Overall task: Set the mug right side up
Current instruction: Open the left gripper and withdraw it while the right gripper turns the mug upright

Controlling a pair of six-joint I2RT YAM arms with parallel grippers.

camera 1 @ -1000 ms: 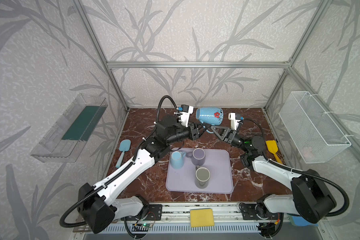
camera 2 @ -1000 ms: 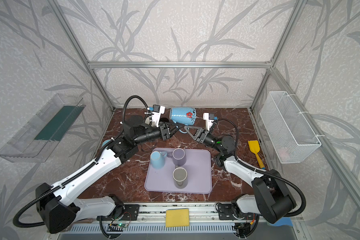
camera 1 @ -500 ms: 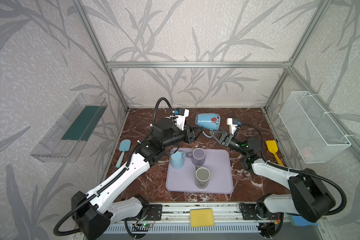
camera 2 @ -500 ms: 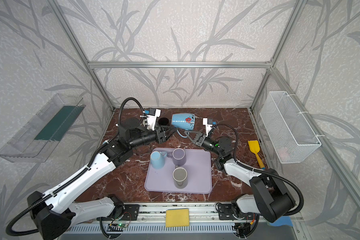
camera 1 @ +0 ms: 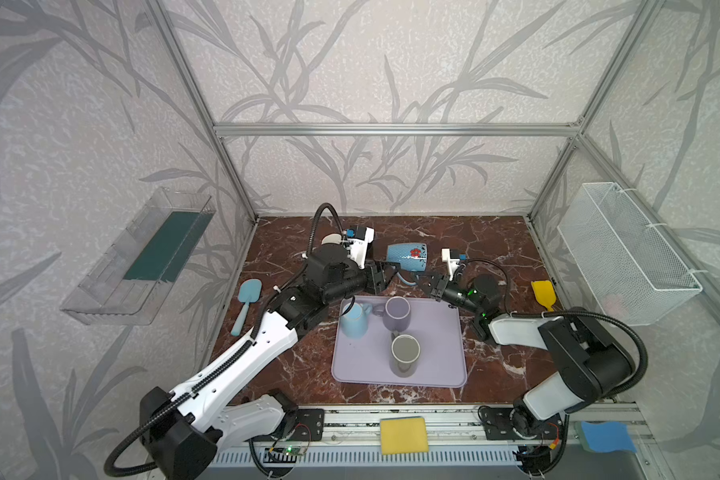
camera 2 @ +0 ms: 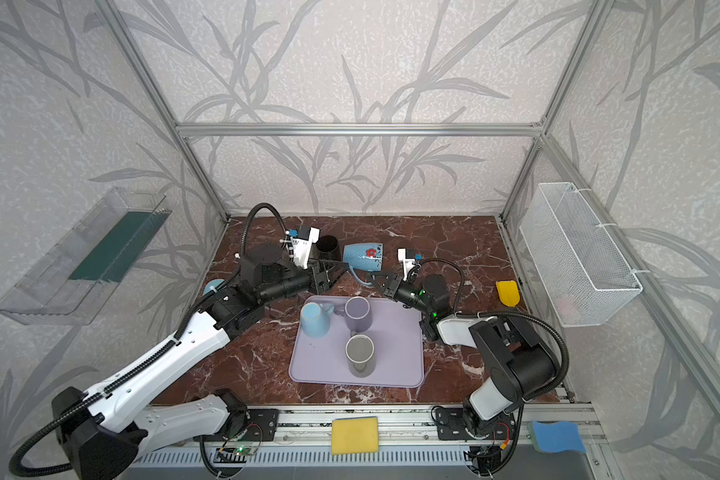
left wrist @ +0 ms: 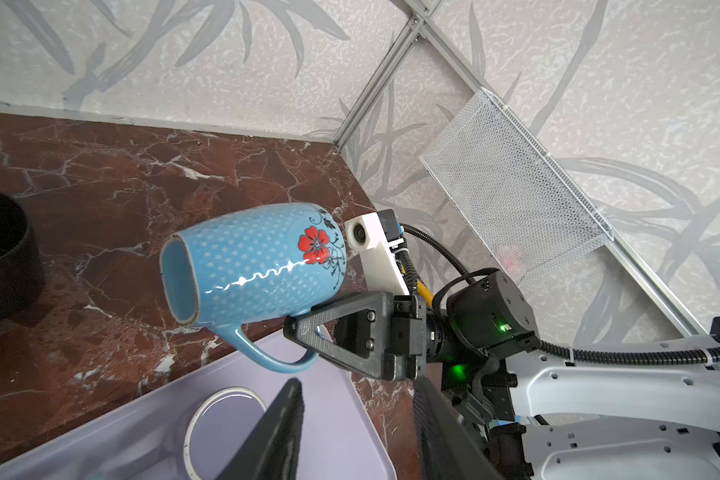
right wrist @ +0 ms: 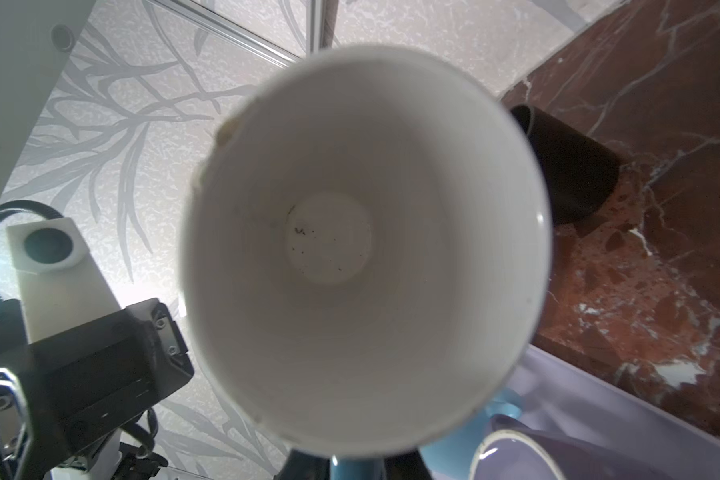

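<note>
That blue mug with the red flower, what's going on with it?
The right arm has its jaws shut on the handle of the blue mug, holding it on its side just behind the purple tray, not yet upright. The left arm sits beside it with jaws apart, holding nothing. Three other mugs stand on the tray.

The mug (camera 1: 407,257) was sky blue with a raised dot pattern, a red flower and a white inside. It hung on its side above the table (camera 1: 495,232), handle downward, clamped in the right gripper (left wrist: 308,332).
</note>
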